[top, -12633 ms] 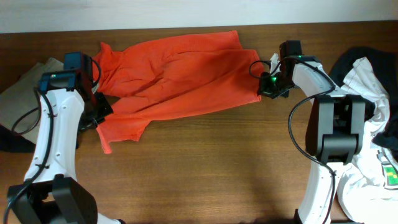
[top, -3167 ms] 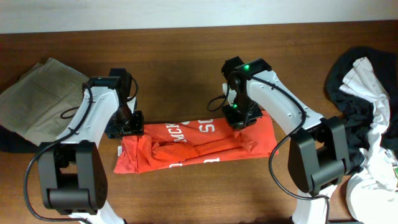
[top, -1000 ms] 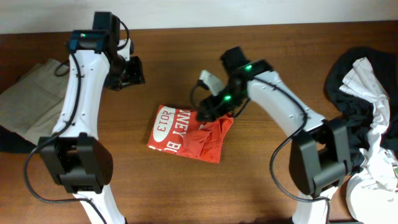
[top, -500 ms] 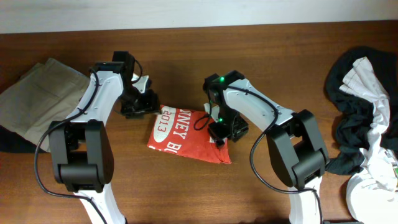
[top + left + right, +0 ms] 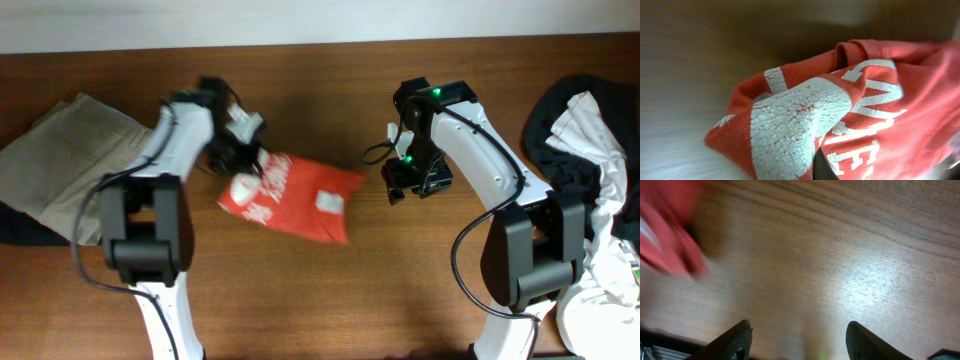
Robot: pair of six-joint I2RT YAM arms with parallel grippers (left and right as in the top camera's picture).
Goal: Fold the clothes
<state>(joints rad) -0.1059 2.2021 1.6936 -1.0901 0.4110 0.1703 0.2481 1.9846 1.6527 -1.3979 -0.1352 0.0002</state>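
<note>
A folded red shirt (image 5: 300, 192) with white lettering lies mid-table, blurred as it moves. My left gripper (image 5: 243, 168) is shut on its left edge, where the cloth bunches up. In the left wrist view the red shirt (image 5: 805, 115) and its cracked white print fill much of the frame and hide the jaws. My right gripper (image 5: 405, 185) hovers to the right of the shirt, apart from it. It is open over bare wood (image 5: 799, 340), with nothing between its fingers. A blurred corner of the shirt (image 5: 665, 235) shows at the upper left there.
A tan garment (image 5: 60, 160) lies flat at the far left, with a dark item (image 5: 10, 225) at the table's left edge. A heap of black and white clothes (image 5: 585, 150) sits at the far right.
My left gripper has shut on the shirt's left edge and the shirt has shifted. My right gripper has pulled off the shirt and moved to the right.
</note>
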